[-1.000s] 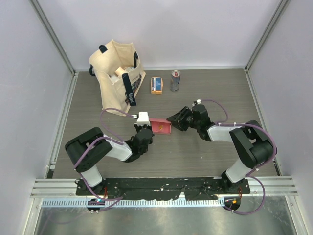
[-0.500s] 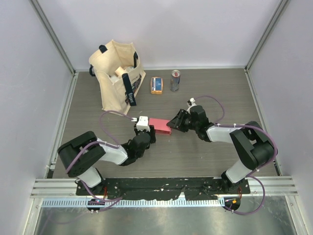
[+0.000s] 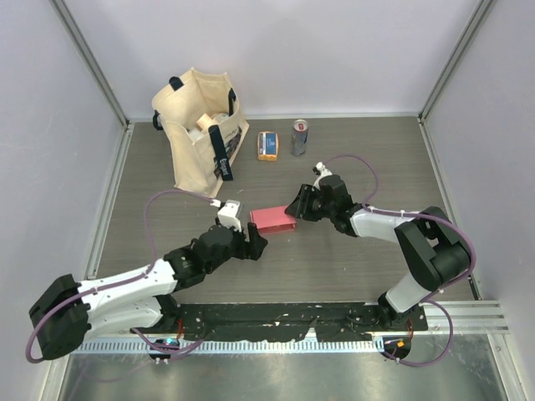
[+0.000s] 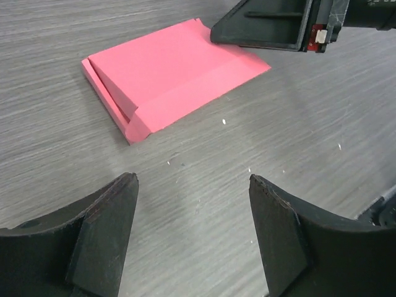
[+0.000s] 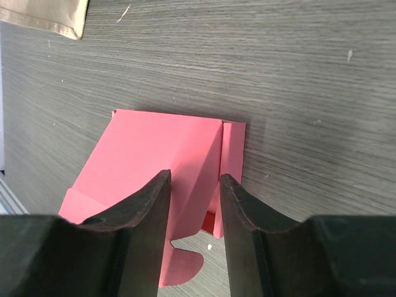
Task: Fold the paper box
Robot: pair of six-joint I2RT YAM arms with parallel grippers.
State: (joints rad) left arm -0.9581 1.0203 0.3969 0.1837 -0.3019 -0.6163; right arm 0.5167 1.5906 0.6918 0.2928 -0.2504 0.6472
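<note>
So the small pinkish-red thin-card paper box (image 3: pixel 272 219) is lying flat on the dark grey wood-grain table (image 3: pixel 359 159), pretty much mid-table, right between the two arms. It's mostly flat but not totally: from the left wrist camera you can see one panel sitting a bit higher than the rest, with a folded strip along the near right side. There's also a little rounded tab sticking out at one end in the right wrist view.

The left gripper (image 4: pixel 192 182) is just short of the box on its near-left side, not touching it. Its fingers are spread wide with nothing but bare table between them.

The right gripper (image 5: pixel 195 176) is at the box's far right corner. Its fingers are only partway apart, fairly narrow, and they straddle a crease in the pink card. One black finger looks like it's touching that corner in the left wrist view. Whether it's really pinching the card or just sitting over it, I honestly can't tell.

At the back of the table there's a beige fabric tote bag (image 3: pixel 199 125) with black straps on the left. Next to it is a small orange-and-blue packet (image 3: pixel 267 145), and just right of that an upright silver drinks can (image 3: pixel 300 138). All three are well apart from the box.
</note>
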